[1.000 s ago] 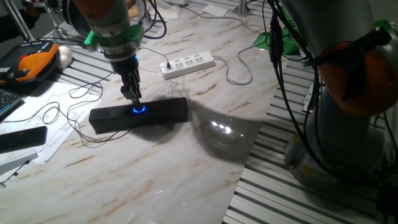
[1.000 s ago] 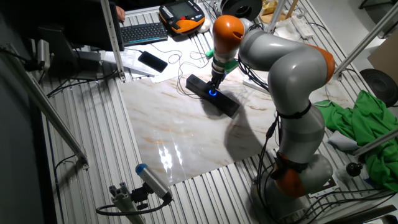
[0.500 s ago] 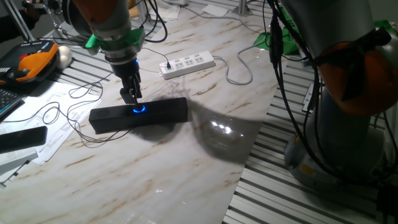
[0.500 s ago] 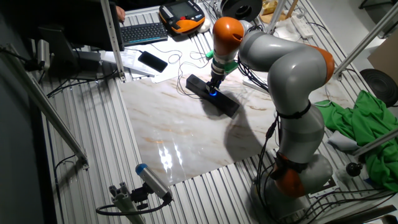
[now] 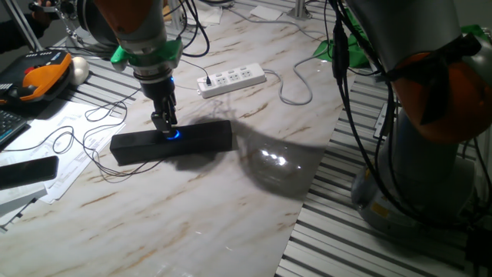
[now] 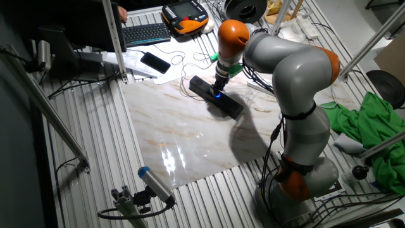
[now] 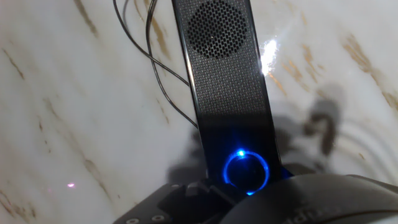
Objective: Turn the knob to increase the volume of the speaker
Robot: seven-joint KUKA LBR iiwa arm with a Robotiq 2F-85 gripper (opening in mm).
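Note:
The speaker (image 5: 171, 143) is a long black bar lying on the marble table; it also shows in the other fixed view (image 6: 218, 98). The knob (image 5: 172, 135) glows blue at its middle. My gripper (image 5: 164, 125) points down, its narrow fingers partly open, with the tips just above and behind the knob. From the other side the gripper (image 6: 218, 89) stands over the knob (image 6: 217, 95). In the hand view the speaker (image 7: 225, 74) runs up the frame. There the knob (image 7: 247, 170) is fully in sight, just ahead of the hand's dark housing (image 7: 261, 205).
A white power strip (image 5: 232, 79) lies behind the speaker. A flat black slab (image 5: 27, 171), papers and thin cables (image 5: 100, 115) lie to the left. An orange-black pendant (image 5: 42, 77) and a keyboard (image 6: 147, 31) sit beyond. The arm's base (image 5: 430, 131) stands at the right.
My gripper has shifted slightly down, closer to the knob. The speaker has not moved.

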